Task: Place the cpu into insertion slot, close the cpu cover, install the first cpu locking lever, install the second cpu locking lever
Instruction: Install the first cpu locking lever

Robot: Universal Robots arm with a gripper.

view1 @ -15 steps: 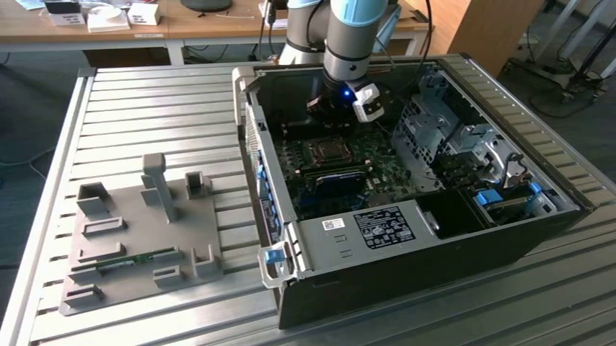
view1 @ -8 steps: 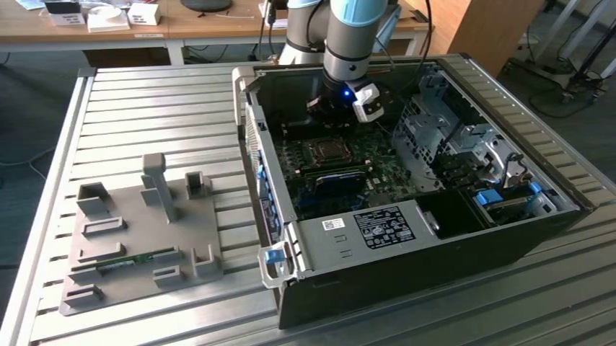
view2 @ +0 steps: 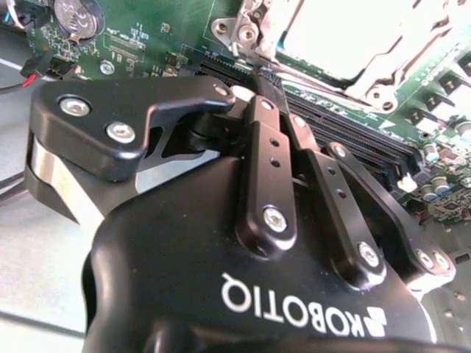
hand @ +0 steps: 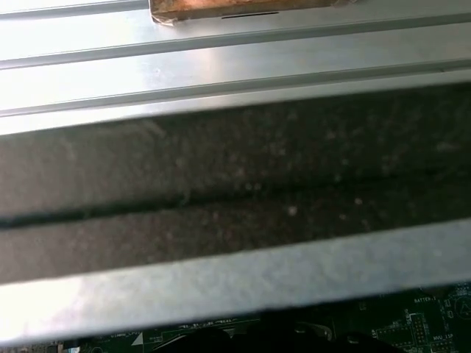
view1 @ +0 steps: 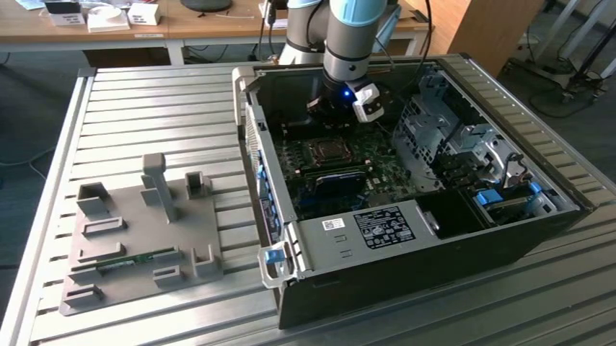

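You have the cpu (view2: 346, 26) showing as a pale, bright square inside the insertion slot (view1: 327, 152), on the green circuit board (view2: 147, 37) at the floor of the open computer case (view1: 405, 267). The silvery cpu cover (view2: 401, 62) frames it and seems to lie down around it, though you cannot tell whether it is latched. Just beside the slot run the long black memory slots (view2: 346, 140). Your gripper (view2: 263, 79) hangs over the board near those slots, a little apart from the socket, with its jaws drawn together and nothing visible between them. In the exterior view the arm reaches straight down into the case, which stands on a slatted metal table (view1: 154, 108). Well apart, toward the exterior view's left, a grey fixture tray (view1: 125, 216) rests on that table.
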